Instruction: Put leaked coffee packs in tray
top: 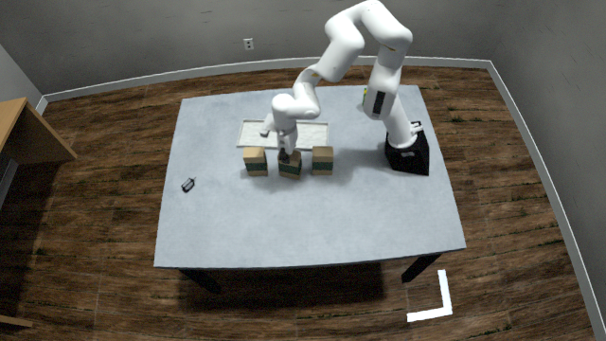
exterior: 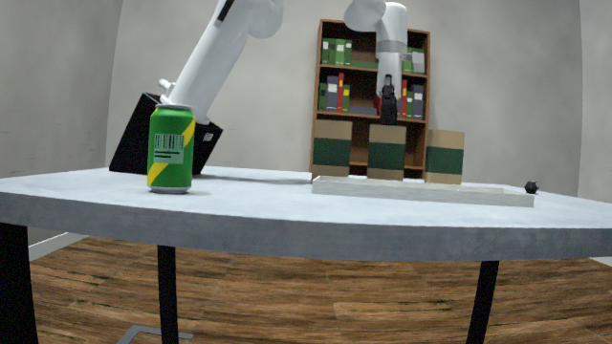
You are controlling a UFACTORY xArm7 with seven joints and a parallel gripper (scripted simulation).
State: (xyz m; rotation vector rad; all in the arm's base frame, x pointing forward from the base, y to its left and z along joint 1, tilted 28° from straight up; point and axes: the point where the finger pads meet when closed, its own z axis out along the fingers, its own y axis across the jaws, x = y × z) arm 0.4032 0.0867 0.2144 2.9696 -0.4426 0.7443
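Note:
Three tan coffee packs with green bands stand in a row on the grey table (top: 308, 223) (exterior: 249, 201), just in front of the shallow white tray (top: 312, 135) (exterior: 421, 191). In the top view they are the left pack (top: 255, 161) (exterior: 445, 151), the middle pack (top: 290, 167) (exterior: 386, 152) and the right pack (top: 322, 160) (exterior: 332, 149). My gripper (top: 284, 156) (exterior: 388, 118) is open and empty. It points straight down at the top of the middle pack, its fingertips at about the pack's top edge.
A green and yellow can (exterior: 170, 149) stands near the arm's black base (top: 408, 153) (exterior: 139, 139). A small black object (top: 187, 185) (exterior: 531, 186) lies on the table off to the side of the packs. A bookshelf (exterior: 370, 57) stands behind the table.

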